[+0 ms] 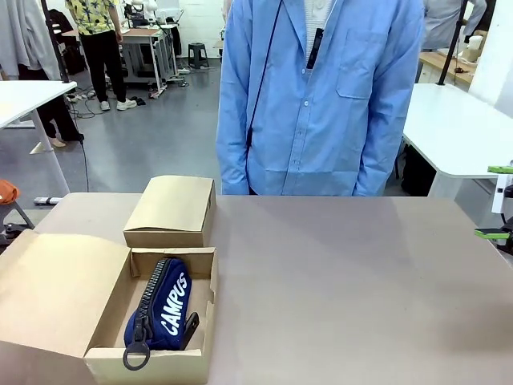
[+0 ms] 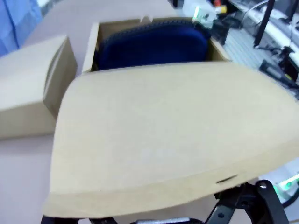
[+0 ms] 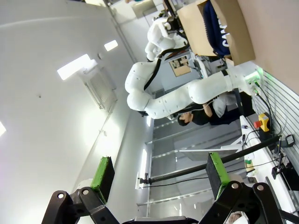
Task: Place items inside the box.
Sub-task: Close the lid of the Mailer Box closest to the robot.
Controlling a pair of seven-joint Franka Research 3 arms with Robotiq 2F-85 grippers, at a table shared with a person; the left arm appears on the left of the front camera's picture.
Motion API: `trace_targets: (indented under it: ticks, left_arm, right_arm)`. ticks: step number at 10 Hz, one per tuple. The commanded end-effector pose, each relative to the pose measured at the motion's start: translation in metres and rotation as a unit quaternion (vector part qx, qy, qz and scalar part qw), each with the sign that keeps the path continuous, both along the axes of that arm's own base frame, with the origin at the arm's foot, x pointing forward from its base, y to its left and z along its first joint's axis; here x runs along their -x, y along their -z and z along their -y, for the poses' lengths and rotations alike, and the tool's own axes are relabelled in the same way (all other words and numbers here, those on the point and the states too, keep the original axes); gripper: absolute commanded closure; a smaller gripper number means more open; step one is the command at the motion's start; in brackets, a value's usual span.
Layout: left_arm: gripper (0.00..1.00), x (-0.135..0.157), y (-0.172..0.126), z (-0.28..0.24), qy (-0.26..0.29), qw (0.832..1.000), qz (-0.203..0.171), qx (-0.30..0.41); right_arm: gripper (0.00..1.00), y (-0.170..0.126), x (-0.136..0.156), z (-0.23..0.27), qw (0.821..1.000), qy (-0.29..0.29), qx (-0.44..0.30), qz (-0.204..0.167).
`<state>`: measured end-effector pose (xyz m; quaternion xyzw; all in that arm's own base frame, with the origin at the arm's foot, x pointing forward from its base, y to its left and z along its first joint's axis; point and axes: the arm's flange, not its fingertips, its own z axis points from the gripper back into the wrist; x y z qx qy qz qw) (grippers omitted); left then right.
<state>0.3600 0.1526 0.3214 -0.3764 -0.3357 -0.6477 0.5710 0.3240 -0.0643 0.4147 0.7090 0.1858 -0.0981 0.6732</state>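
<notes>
Two cardboard pieces sit at the left of the matte grey-brown surface (image 1: pixel 345 273): an open, shallow box (image 1: pixel 204 321) of plain tan card, and its closed-looking lid or second box (image 1: pixel 172 210) just behind it, touching its far wall. A broad flap (image 1: pixel 56 289) of the same smooth card spreads out from the box's left side. Inside the box lies a navy blue zip pencil pouch (image 1: pixel 164 309), soft and rounded, of woven fabric, with white "CAMPUS" lettering along its length, a dark zipper running down one side and a round ring pull hanging over the near wall. A slim black object (image 1: pixel 191 327) lies wedged beside the pouch against the right wall; what it is cannot be told.

The right hand (image 3: pixel 161 175) has its two black fingers with green pads (image 3: pixel 103 175) spread wide apart, nothing between them, pointing roughly level with the surface. The left hand (image 2: pixel 243 205) sits beneath the flap's edge, largely hidden, its fingers wide open.

A person in a light blue button shirt (image 1: pixel 321 96) stands at the far side.
</notes>
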Motion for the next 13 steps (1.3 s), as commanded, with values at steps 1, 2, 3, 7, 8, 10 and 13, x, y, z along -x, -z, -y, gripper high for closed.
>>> trace_targets:
  ticks: [1, 2, 3, 7, 8, 10, 13]
  left_arm:
    - [0.0, 0.016, -0.016, 0.006, 0.016, 0.998, 0.03, 0.06]
    - [0.0, 0.021, -0.024, 0.013, 0.029, 0.996, 0.039, 0.078]
    - [0.0, 0.024, -0.03, 0.02, 0.037, 0.994, 0.044, 0.09]
    - [0.0, 0.038, -0.062, 0.08, 0.044, 0.988, 0.062, 0.137]
    - [0.0, 0.042, -0.066, 0.106, 0.053, 0.986, 0.048, 0.153]
    - [0.0, 0.045, -0.057, 0.162, 0.005, 0.987, 0.036, 0.157]
    - [0.0, 0.059, -0.018, 0.217, -0.005, 0.995, 0.039, 0.095]
  right_arm:
    - [0.0, -0.002, -0.001, 0.001, 1.0, 0.001, -0.005, 0.007]
    - [0.0, -0.002, -0.001, 0.001, 1.0, 0.001, -0.005, 0.007]
    - [0.0, -0.002, -0.001, 0.001, 1.0, 0.001, -0.005, 0.007]
    - [0.0, -0.002, -0.001, 0.001, 1.0, 0.001, -0.005, 0.007]
    - [0.0, -0.002, -0.001, 0.001, 1.0, 0.001, -0.005, 0.007]
    - [0.0, -0.002, -0.001, 0.001, 1.0, 0.001, -0.005, 0.007]
    - [0.0, -0.002, -0.001, 0.001, 1.0, 0.001, -0.005, 0.007]
